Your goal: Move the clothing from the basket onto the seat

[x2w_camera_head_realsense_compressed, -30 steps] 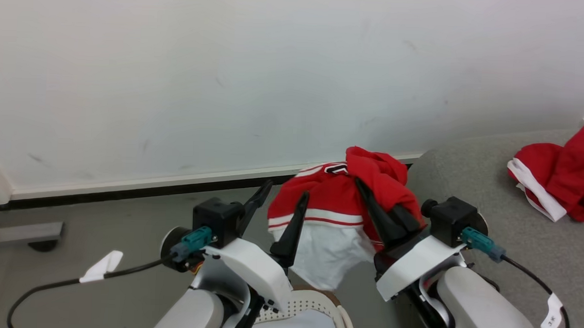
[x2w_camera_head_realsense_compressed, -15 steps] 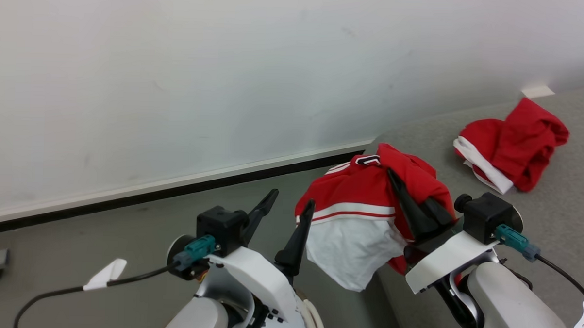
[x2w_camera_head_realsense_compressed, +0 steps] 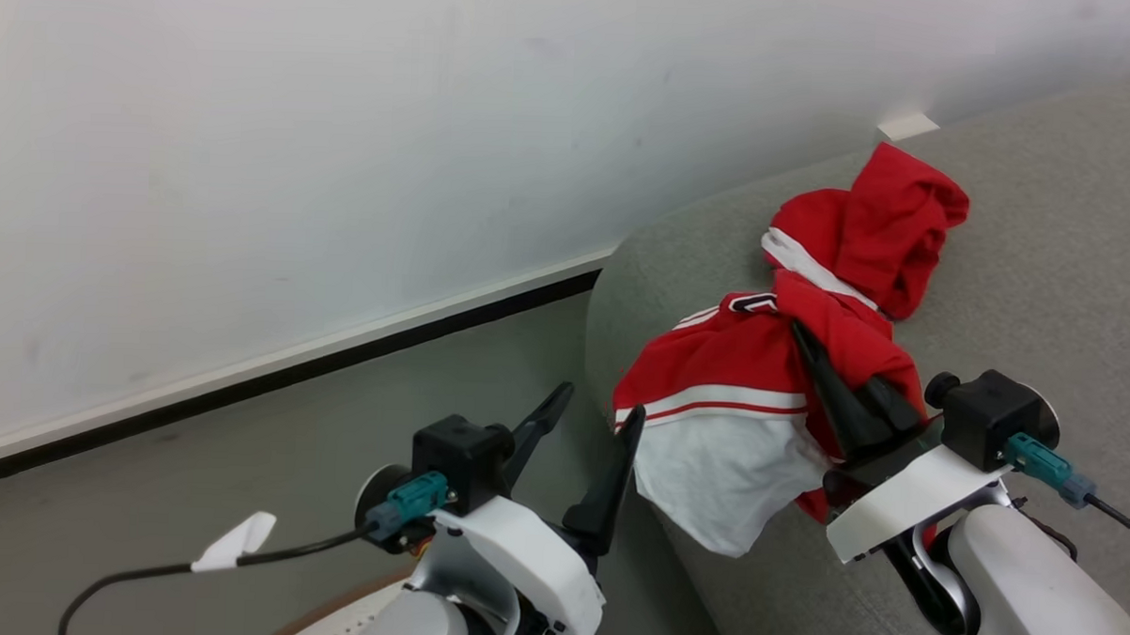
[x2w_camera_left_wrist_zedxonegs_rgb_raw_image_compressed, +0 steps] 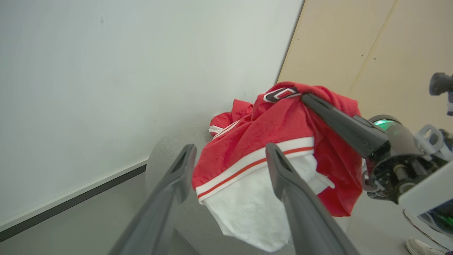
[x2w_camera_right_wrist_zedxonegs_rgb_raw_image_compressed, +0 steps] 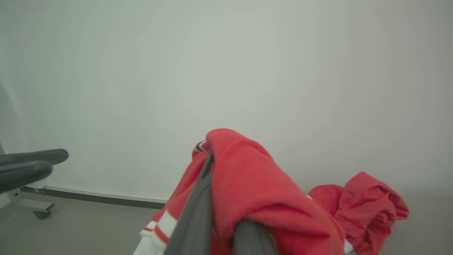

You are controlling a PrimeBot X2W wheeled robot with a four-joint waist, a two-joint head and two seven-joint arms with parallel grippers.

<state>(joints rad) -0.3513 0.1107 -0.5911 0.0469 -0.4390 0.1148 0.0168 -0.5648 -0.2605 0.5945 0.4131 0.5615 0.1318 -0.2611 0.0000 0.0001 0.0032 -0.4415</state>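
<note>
Plain white painted wall (x2w_camera_head_realsense_compressed: 347,112) at back. A thin black skirting strip (x2w_camera_head_realsense_compressed: 338,358) runs along its foot and meets the smooth grey floor (x2w_camera_head_realsense_compressed: 241,457). Left wrist view: pale tan wooden panel (x2w_camera_left_wrist_zedxonegs_rgb_raw_image_compressed: 371,46) adjoining the wall; white shoe (x2w_camera_left_wrist_zedxonegs_rgb_raw_image_compressed: 421,246) on the floor. Right wrist view: small dark castor wheel (x2w_camera_right_wrist_zedxonegs_rgb_raw_image_compressed: 41,214) near the skirting.

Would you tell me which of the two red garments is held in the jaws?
The striped, white-panelled garment, clamped in the jaws of the right gripper; the other garment lies crumpled on the sofa.
</note>
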